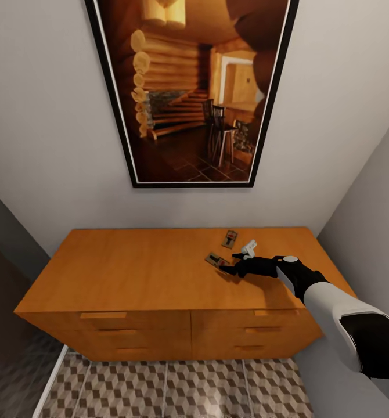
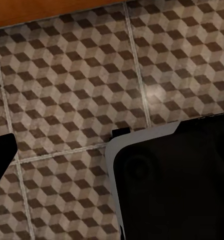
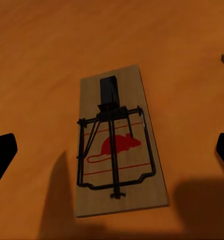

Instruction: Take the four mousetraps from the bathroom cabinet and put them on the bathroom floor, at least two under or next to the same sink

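right gripper [image 1: 229, 267] over cabinet [image 1: 130, 273] top, fingers spread wide. mousetrap [image 3: 119, 142] lies flat between them, untouched. second mousetrap [image 1: 230, 238] just beyond.

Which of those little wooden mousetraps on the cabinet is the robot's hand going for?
The flat brown wooden mousetrap nearer the orange-brown cabinet's front edge. The open right gripper hangs right at it, while the other mousetrap lies farther back towards the wall, apart from the fingers.

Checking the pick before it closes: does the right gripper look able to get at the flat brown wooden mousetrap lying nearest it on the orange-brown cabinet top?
Probably yes. The right gripper hangs open right over that flat brown wooden mousetrap, its fingertips spread either side of the board, with nothing lying between them on the orange-brown wooden cabinet top.
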Motion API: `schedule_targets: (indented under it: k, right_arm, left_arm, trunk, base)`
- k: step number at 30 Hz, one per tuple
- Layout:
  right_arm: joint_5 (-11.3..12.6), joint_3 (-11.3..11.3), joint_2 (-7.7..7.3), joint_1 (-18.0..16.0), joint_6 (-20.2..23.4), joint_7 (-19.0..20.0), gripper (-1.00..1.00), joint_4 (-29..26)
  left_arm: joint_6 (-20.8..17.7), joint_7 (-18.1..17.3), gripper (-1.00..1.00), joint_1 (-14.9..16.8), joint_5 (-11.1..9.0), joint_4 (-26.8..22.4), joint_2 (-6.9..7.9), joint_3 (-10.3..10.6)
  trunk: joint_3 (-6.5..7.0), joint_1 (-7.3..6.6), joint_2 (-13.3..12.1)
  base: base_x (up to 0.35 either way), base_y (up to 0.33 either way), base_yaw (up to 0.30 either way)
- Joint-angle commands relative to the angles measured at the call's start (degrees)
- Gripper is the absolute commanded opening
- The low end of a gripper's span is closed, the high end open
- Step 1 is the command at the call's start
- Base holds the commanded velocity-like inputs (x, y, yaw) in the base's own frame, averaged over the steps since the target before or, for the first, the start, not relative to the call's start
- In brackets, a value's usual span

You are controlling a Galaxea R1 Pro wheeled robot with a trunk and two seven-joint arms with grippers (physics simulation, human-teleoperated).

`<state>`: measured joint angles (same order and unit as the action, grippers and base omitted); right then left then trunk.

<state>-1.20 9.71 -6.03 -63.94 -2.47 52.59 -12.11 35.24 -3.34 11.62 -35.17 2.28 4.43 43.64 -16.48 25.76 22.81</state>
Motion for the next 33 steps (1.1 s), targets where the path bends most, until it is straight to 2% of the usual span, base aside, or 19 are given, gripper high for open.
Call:
schedule_targets:
  k: [1,15,23,26,33]
  right_arm:
    - [-0.1,0.2,-0.03,0.0,-0.3,0.1,1.0,0.0]
    - [-0.6,0.3,-0.03,0.0,-0.4,-0.2,1.0,0.0]
    - [-5.2,0.4,-0.03,0.0,-0.5,-0.5,1.0,0.0]
    - [-6.3,0.4,-0.03,0.0,-0.4,-0.5,1.0,0.0]
    - [-7.0,0.4,-0.03,0.0,-0.3,-0.9,1.0,0.0]
  left_arm:
    - [0.3,-0.4,1.0,0.1,-0.6,0.2,-0.03,0.4]
    - [0.3,-0.4,1.0,0.1,-0.6,0.2,-0.04,0.4]
    - [0.3,-0.4,1.0,0.1,-0.6,0.2,0.0,0.4]
    - [0.3,-0.4,1.0,0.1,-0.6,0.2,0.03,0.4]
    - [0.3,-0.4,1.0,0.1,-0.6,0.2,0.05,0.3]
  trunk:
    - [-0.19,0.03,0.1]
    - [-1.3,0.03,0.1]
    - [-1.39,0.03,0.1]
    - [-1.4,0.03,0.1]
    - [-1.41,0.03,0.1]
  base:
    - [0.0,0.0,0.0]
    - [0.0,0.0,0.0]
    - [0.0,0.0,0.0]
    - [0.0,0.0,0.0]
    - [0.0,0.0,0.0]
